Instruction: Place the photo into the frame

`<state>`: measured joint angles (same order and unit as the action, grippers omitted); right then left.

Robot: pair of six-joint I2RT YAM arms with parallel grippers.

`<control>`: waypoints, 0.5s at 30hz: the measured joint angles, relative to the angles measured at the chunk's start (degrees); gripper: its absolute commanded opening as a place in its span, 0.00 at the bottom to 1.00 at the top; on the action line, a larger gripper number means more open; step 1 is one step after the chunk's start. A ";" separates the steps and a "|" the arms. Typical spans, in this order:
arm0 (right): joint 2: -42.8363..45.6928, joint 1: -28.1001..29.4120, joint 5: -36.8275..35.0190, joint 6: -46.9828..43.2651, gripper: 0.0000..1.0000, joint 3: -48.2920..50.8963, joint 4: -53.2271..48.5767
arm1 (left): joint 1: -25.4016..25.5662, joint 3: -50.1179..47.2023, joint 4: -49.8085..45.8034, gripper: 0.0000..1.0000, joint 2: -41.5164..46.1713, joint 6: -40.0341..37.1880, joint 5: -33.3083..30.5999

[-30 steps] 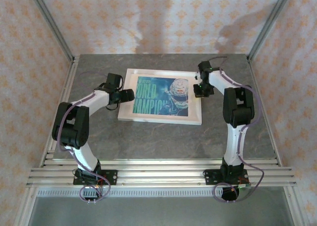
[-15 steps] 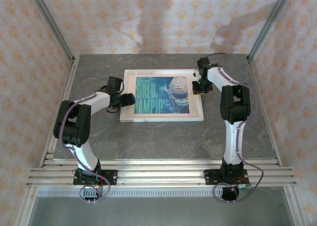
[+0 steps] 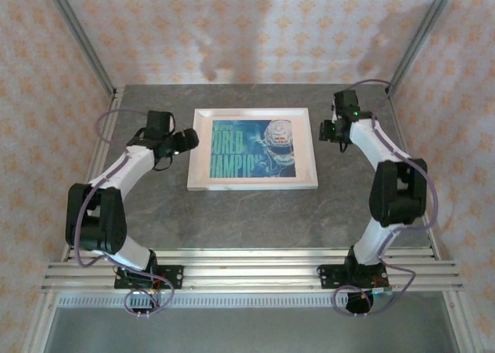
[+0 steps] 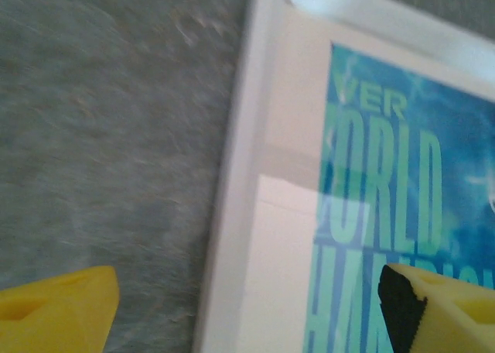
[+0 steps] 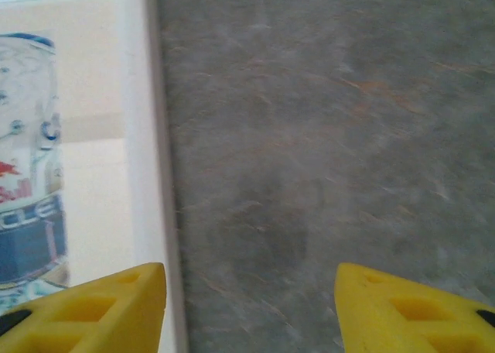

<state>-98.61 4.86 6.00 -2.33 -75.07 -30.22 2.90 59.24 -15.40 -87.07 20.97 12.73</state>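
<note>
Jaws wide on both sides, nothing between them! Left gripper (image 3: 186, 140) hovers just beside the left edge of the frame (image 3: 251, 184), arm elbowed out to the left, wrist pointing right. Right gripper (image 3: 325, 130) hangs near the frame's upper right corner, arm stretched up the right side of the table (image 3: 232, 221). The photo (image 3: 254, 148) lies flat inside the frame, mid-table.
</note>
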 measured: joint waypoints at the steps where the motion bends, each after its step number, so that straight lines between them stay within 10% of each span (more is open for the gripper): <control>1: 1.88 -0.15 -1.29 0.48 0.60 3.34 2.27 | -1.05 -0.55 0.55 0.98 1.25 -0.09 -1.27; 12: 5.90 -1.92 -12.74 2.47 0.62 33.24 35.04 | -4.42 -16.61 7.80 1.00 10.51 -3.10 -18.03; 15: 7.69 -1.92 -13.73 1.86 1.00 38.95 45.09 | -4.42 -21.70 13.09 1.00 11.65 -4.90 -21.16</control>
<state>-90.91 2.94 -7.73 -0.47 -36.12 14.87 -1.52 37.54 -2.31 -75.42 16.08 -8.43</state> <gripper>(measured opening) 0.738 0.998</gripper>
